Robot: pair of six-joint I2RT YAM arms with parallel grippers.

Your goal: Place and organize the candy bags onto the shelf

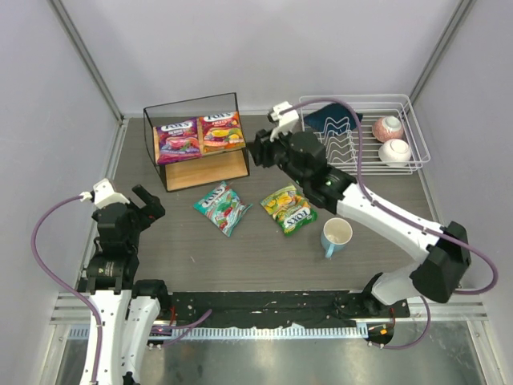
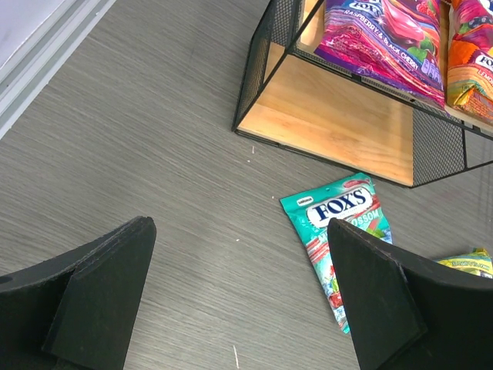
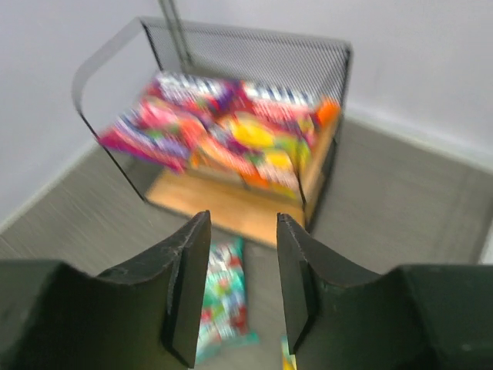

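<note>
My left arm is folded close over its base. My left gripper (image 1: 147, 202) hangs above bare table, well apart from the shelf (image 1: 196, 171), with jaws wide apart and empty. My right arm stretches diagonally across the table. My right gripper (image 1: 258, 150) is just beside the shelf's right end, jaws narrowly parted with nothing between them.

Only the top camera shows both arms, the white wire rack (image 1: 365, 104), two bowls and one mug (image 1: 337, 234). The left wrist camera reads "FOX'S" on one bag. The right wrist camera is blurred.

Candy bags, count four:
- On the upper tier, side by side: purple bag (image 1: 178, 138) and red-orange bag (image 1: 222, 131).
- On the table in front: teal bag (image 1: 222, 207) and yellow-green bag (image 1: 288, 208).

The lower board is bare.
</note>
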